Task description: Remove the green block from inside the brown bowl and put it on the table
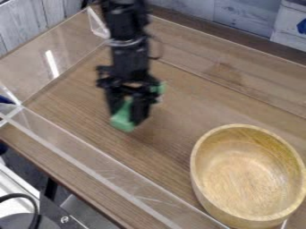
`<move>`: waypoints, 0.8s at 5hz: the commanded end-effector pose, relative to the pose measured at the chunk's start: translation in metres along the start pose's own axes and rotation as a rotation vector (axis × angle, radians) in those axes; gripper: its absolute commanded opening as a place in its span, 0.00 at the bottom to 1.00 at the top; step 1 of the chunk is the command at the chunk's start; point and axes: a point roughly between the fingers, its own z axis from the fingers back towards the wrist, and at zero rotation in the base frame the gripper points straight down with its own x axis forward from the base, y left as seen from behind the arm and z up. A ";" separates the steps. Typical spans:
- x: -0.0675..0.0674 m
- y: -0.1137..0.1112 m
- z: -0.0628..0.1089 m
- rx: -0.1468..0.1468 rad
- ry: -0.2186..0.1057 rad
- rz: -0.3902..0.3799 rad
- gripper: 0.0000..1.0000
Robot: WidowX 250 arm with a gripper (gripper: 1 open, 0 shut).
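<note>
A: Where's the green block (123,119) at this point?

B: Out of the brown bowl (249,173), which sits empty at the lower right. The block hangs between the jaws of the gripper (129,114), closed on it, low over the bench (72,98) and well apart from the bowl. Whether its bottom end touches the wood I cannot tell — the picture is blurred there.

A: How would you expect it to handle?

B: Light and stiff, I'd judge — a small flat bar that won't give under the squeeze. Smooth faces, so it could slip or swing if pinched near one end.

A: Best place to hold it?

B: Across the two flat faces near the middle, as it seems held now, with its green lower part showing below the jaws.
</note>
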 end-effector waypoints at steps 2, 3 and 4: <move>0.009 0.010 -0.009 0.075 -0.054 0.060 0.00; 0.017 -0.021 -0.023 0.100 -0.030 0.038 0.00; 0.027 0.004 -0.019 0.095 -0.071 0.101 0.00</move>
